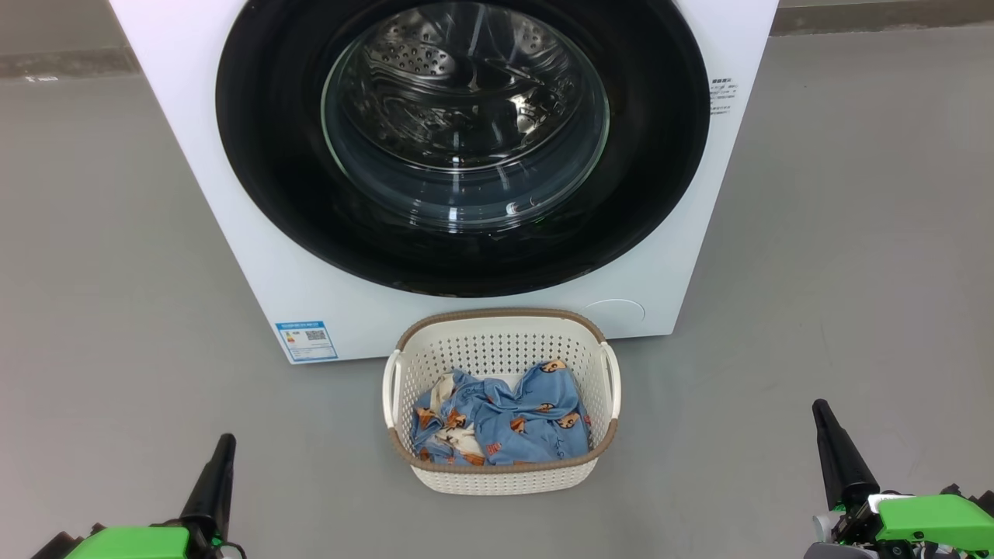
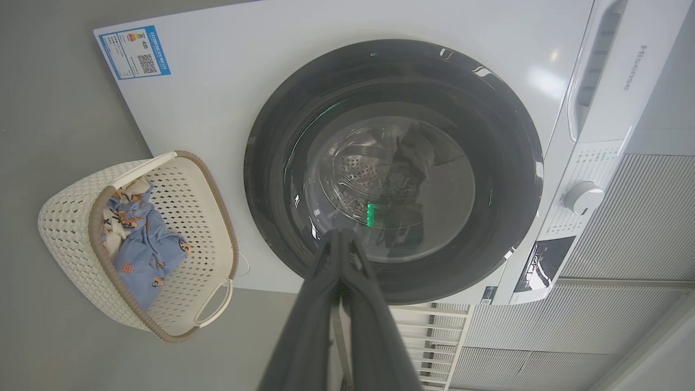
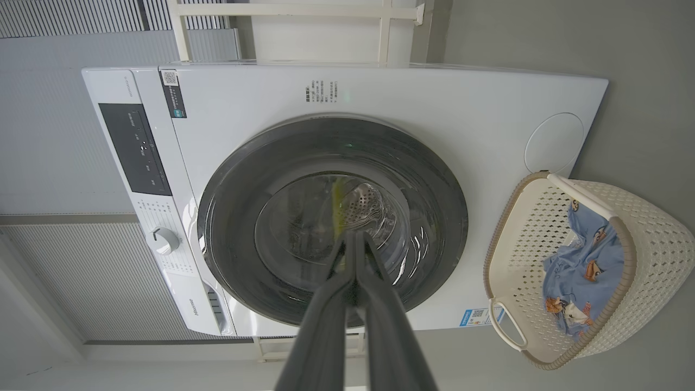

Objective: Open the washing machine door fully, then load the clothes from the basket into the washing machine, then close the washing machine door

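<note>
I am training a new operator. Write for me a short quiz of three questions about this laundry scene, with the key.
1. Fill in: the fingers of the left gripper and the right gripper are ____.
2. True or false: the washing machine door is closed.
3. The clothes lie:
A) in the left gripper
B) in the basket
C) against the washing machine door

Key: 1 shut; 2 true; 3 B.
</note>
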